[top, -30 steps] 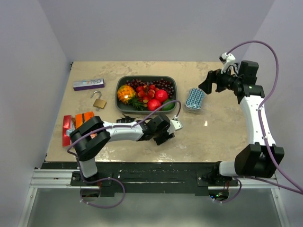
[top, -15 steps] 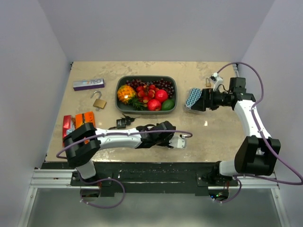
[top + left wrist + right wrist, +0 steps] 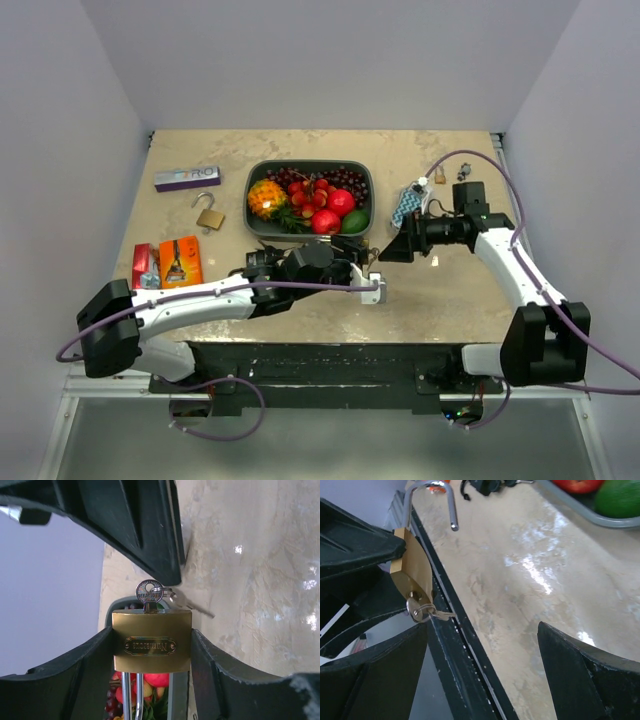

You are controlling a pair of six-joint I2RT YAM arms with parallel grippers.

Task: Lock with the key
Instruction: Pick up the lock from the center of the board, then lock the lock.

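My left gripper (image 3: 151,652) is shut on a brass padlock (image 3: 151,640) and holds it by its sides above the table. Its steel shackle (image 3: 431,497) stands open. A key (image 3: 148,593) sits in the keyhole, with a ring and a second key (image 3: 192,607) hanging from it. My right gripper (image 3: 482,630) is open and empty, just beyond the key end of the padlock (image 3: 412,572). In the top view both grippers meet in front of the fruit tray, left (image 3: 352,268) and right (image 3: 386,252).
A grey tray (image 3: 366,180) of fruit stands behind the grippers. A second open brass padlock (image 3: 209,214) and a purple box (image 3: 187,177) lie at the left. Orange (image 3: 180,260) and red (image 3: 142,265) packets are near the left edge. A blue pouch (image 3: 404,205) and small padlock (image 3: 440,176) are at the right.
My left arm has swung its gripper up and toward the tray with the padlock. My right arm has come down and to the left, close to the left gripper.
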